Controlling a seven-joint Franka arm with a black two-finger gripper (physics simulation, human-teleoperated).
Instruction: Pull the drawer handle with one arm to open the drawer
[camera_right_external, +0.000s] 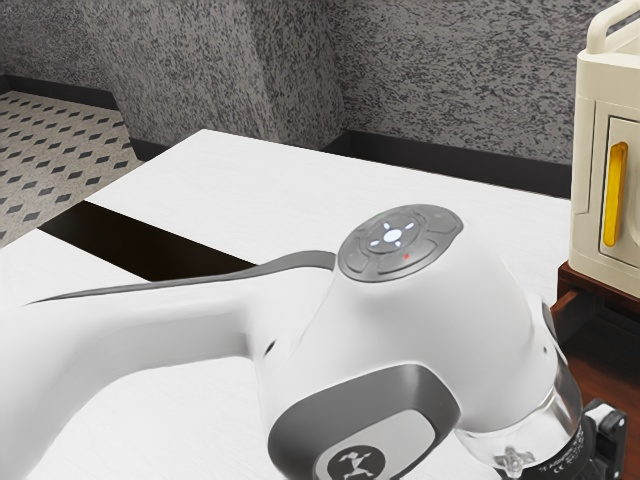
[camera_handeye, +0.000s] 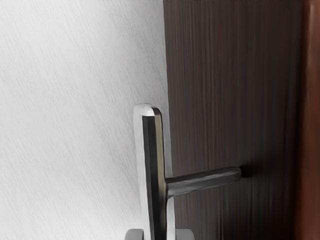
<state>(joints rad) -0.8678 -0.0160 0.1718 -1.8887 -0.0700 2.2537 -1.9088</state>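
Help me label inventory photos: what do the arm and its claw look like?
The arm is smooth white with dark grey trim, a grey button pad with white-blue lights, a round dark emblem and a silvery collar. The claw is black and grey.

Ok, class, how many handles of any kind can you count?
3: a yellow handle on the cream cabinet, a cream handle on its top, and a bar handle on the dark wood front in the wrist view. The arm may hide others.
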